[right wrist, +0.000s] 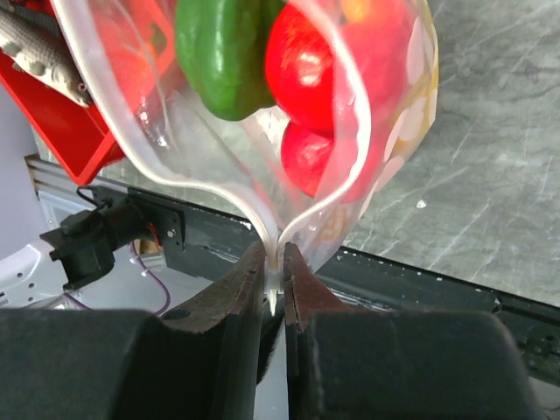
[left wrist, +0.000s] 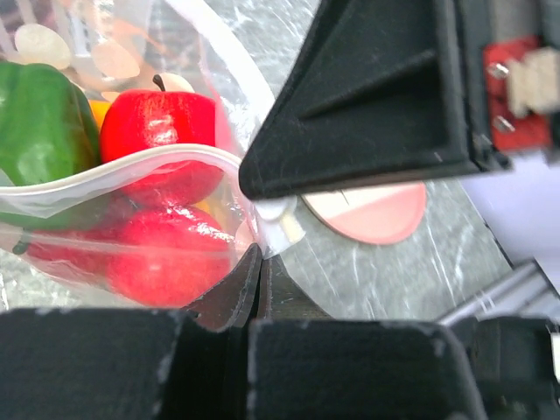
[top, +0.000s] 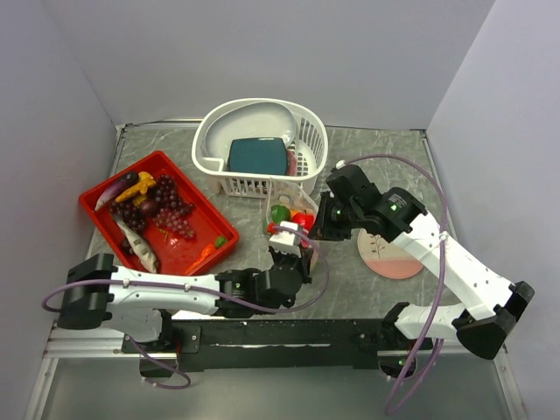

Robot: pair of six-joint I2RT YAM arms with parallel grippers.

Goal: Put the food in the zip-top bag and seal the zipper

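Pinching zip-top bag | left gripper | right gripper | lower tomato blurred

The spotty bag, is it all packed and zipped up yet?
Partly. A green pepper and red tomatoes are inside the zip-top bag. The left gripper and right gripper each pinch its rim, whose zipper gapes open. Grapes and a banana lie in the red tray; sealing remains.

The left claw has its 2 fingers pressed together on the open rim of the zip-top bag. Inside the bag sit a green pepper and 2 red tomatoes. A pink plate lies on the marbled worktop.
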